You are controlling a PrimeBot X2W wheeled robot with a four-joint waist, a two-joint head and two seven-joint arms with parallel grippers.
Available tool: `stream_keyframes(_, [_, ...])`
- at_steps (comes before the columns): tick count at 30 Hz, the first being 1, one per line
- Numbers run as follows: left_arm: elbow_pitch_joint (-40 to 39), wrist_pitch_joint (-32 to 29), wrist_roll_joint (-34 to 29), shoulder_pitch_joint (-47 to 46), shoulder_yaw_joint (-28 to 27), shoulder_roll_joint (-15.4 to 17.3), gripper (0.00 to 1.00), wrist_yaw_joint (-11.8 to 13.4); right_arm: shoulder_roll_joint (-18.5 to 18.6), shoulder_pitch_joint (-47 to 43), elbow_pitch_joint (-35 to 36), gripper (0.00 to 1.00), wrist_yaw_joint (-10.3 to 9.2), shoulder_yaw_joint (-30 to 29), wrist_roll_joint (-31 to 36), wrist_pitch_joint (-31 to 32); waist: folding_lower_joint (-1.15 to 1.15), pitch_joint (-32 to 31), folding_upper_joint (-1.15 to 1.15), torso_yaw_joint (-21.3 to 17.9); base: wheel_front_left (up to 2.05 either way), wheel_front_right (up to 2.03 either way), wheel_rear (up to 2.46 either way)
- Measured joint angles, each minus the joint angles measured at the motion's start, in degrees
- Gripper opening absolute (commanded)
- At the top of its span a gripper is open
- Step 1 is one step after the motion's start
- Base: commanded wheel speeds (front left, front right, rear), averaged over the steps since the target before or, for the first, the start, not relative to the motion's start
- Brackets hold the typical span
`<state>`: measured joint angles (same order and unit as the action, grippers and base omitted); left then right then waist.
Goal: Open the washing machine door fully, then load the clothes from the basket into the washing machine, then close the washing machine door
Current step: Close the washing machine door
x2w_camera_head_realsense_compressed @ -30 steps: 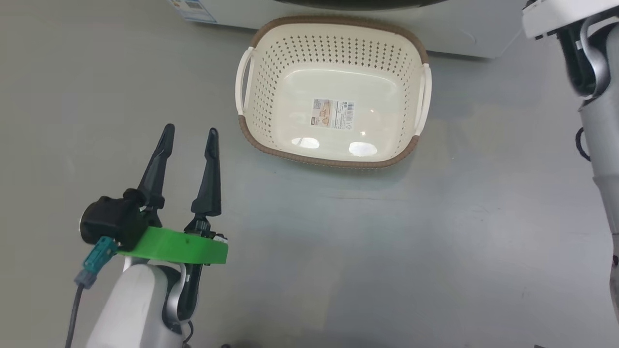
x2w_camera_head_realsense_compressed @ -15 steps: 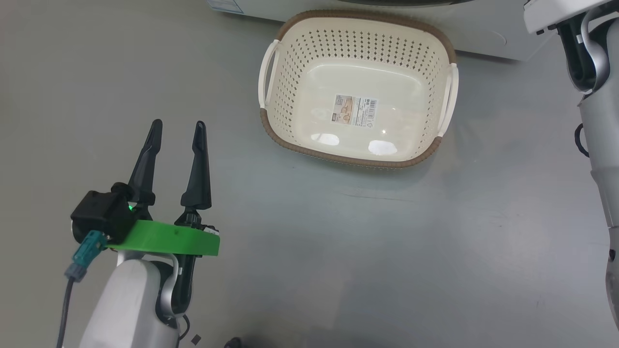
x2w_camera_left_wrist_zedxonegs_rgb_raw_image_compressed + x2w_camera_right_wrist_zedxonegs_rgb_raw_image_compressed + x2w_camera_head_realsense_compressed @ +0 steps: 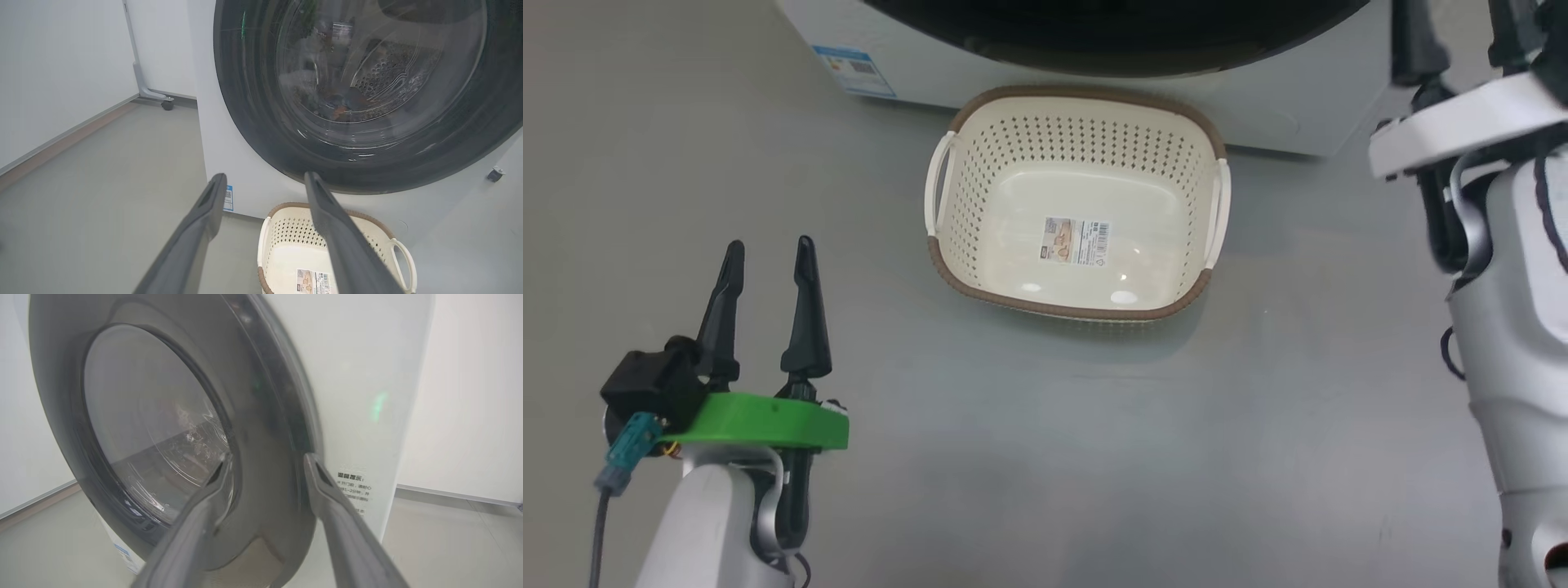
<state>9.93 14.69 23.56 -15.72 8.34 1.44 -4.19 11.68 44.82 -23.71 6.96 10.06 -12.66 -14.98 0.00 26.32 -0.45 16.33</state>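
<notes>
My right gripper (image 3: 265,457) has its fingers spread and holds nothing. The rim of the washing machine door (image 3: 261,388) sits just ahead, between them (the door is already shut, I judge). The left gripper (image 3: 769,245) hangs parted and unladen, and the basket (image 3: 1013,139) lies ahead to its right with nothing inside.
</notes>
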Motion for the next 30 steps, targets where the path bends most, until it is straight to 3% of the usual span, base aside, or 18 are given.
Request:
stream_keyframes(10, [1.91, 0.0, -2.97, 6.09, -6.28, 0.12, 1.0, 0.01, -3.07, -13.17, 4.87, 1.0, 0.0, -2.55, -0.44, 0.0, -0.01, -6.91, 0.0, -4.72, 0.0, 0.0, 0.0])
stream_keyframes(30, [3.44, 0.0, -8.05, 18.59, -9.69, 0.73, 1.0, 0.0, -6.12, -38.19, 7.94, 1.0, -0.03, -6.08, 0.2, 0.01, -0.01, -21.78, 0.0, -14.43, 0.0, 0.0, 0.0])
